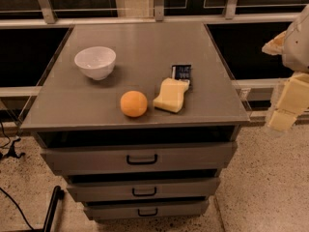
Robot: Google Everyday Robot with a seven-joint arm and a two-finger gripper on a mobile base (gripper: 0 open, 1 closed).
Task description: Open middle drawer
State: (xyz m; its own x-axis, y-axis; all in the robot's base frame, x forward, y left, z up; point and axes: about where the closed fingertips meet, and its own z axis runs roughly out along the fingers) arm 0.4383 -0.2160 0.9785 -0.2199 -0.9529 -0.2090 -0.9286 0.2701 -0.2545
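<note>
The grey cabinet (140,81) has three drawers at its front. The middle drawer (96,190) is a flat grey front with a small black bar handle (144,192). It sits between the wider top drawer (87,159) and the narrower bottom drawer (111,210), with a dark gap above it. It does not stick out past the others. My gripper (286,111) hangs in the air at the right edge of the view, to the right of the cabinet top and well above and right of the drawer handle. It holds nothing that I can see.
On the cabinet top stand a white bowl (95,62), an orange (133,103), a yellow sponge (171,95) and a dark packet (181,72). A window rail (145,21) runs behind. Black cables (9,144) and a black stand leg (52,207) lie on the speckled floor at the left.
</note>
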